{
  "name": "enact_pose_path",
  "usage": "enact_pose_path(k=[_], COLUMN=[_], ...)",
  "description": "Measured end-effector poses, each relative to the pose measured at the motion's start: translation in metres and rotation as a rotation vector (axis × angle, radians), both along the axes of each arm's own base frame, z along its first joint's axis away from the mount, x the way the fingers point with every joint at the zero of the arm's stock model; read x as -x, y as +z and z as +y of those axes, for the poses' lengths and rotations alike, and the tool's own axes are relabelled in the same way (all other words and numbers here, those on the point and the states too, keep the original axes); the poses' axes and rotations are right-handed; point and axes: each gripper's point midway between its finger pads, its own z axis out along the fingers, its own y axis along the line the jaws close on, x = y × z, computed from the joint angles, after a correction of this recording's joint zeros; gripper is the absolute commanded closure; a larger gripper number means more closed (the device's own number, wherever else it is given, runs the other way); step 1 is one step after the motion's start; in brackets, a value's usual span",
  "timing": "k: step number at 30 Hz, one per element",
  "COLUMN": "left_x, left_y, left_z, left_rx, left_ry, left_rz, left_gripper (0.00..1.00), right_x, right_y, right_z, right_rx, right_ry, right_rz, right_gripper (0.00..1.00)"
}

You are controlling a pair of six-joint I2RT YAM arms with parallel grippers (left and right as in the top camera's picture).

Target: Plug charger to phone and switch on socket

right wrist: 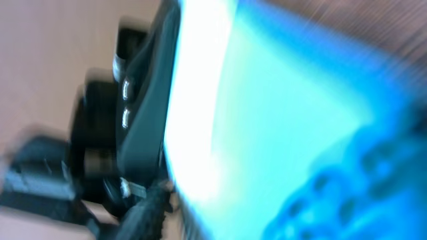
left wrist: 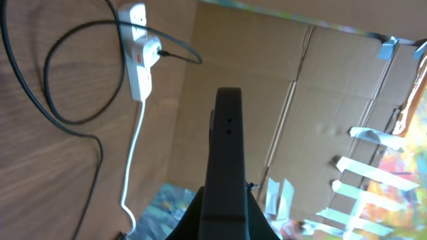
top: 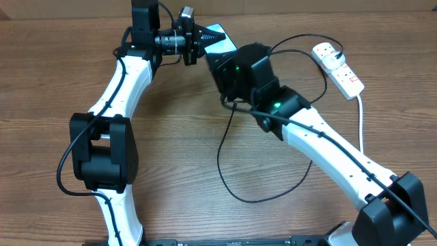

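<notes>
1. Counted: one phone [top: 217, 39], one socket [top: 339, 68], one charger [top: 225, 157], and two sets of fingers.
2. The socket was noted at the far right of the counter [top: 177, 171], with its thick white cord [top: 360, 123] trailing toward the near edge. The charger's white plug [top: 330, 53] was seen seated in the socket. Its cable was looped across the counter and passed under the right arm. A cardboard wall [left wrist: 300, 100] was seen beyond.
3. The phone was found at far centre, apparently raised. The left fingers [top: 200, 39] were closed on its end.
4. The right fingers [top: 227, 66] were placed just beside the phone. How far they were open could not be told, as the view was blurred and filled by the screen.
</notes>
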Motion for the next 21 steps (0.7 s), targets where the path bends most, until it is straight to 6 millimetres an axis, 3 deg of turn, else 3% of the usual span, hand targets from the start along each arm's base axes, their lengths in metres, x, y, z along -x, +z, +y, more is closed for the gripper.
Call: enact_pose_path(k=[4,8,15,21], left_x=[-0.006,-0.012,-0.024,-0.034], left_y=[-0.003,-0.007,-0.014,-0.014], left_z=[0.008,0.022,0.061,0.104], left_rx=[-0.022,-0.043,-0.075,-0.078], left_ry=[0.028,0.056,0.124,0.196], left_rz=[-0.041,-0.065,-0.082,-0.088], left_gripper=[0.96,0.96,0.96,0.96], right_x=[0.002,-0.001,-0.006,0.022], right_y=[0.002,0.002,-0.003,-0.020], right_z=[0.004,0.001,-0.017,-0.027], right_rx=[0.128,0.233,0.356,0.456], right_ry=[0.081,0.138,0.232,0.392], right_rz=[-0.112,-0.193,-0.255,-0.209], right_gripper=[0.29,0.21,0.19,0.22])
